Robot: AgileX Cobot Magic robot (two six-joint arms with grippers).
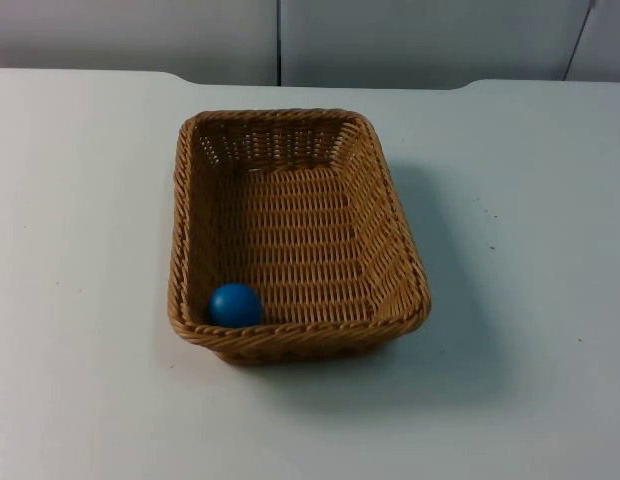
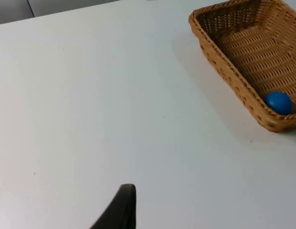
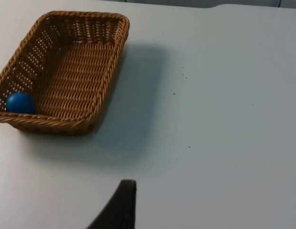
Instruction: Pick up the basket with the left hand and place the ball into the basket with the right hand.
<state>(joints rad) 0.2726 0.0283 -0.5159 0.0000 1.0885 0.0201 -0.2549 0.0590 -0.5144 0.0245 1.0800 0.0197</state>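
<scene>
The basket (image 1: 298, 232), a rectangular tan wicker one, sits flat on the white worktop (image 1: 80, 250) near its middle, its long sides running toward the grey wall (image 1: 410, 40) at the far edge. The ball (image 1: 235, 305), small and blue, lies inside the basket on its woven floor, in the near corner on the left arm's side, touching or just beside the two walls that meet there. From the left wrist view the basket (image 2: 248, 57) stands well apart from the left hand (image 2: 120, 207), with a broad stretch of bare worktop (image 2: 90, 95) between them, and the ball (image 2: 278, 102) rests against the basket's inner wall at one end. One black fingertip of the left hand hangs above the worktop, touching nothing; whether that hand is released or clenched I cannot tell. From the right wrist view the basket (image 3: 67, 67) lies well away from the right hand (image 3: 120, 205), casting a soft shadow on the worktop (image 3: 224, 95) beside it, and the ball (image 3: 20, 102) sits in the basket's corner close to the braided rim. One black fingertip of the right hand hangs over bare worktop and grasps nothing that can be seen; whether it is released or clenched I cannot tell either. A few tiny dark specks dot the worktop beside the basket.
</scene>
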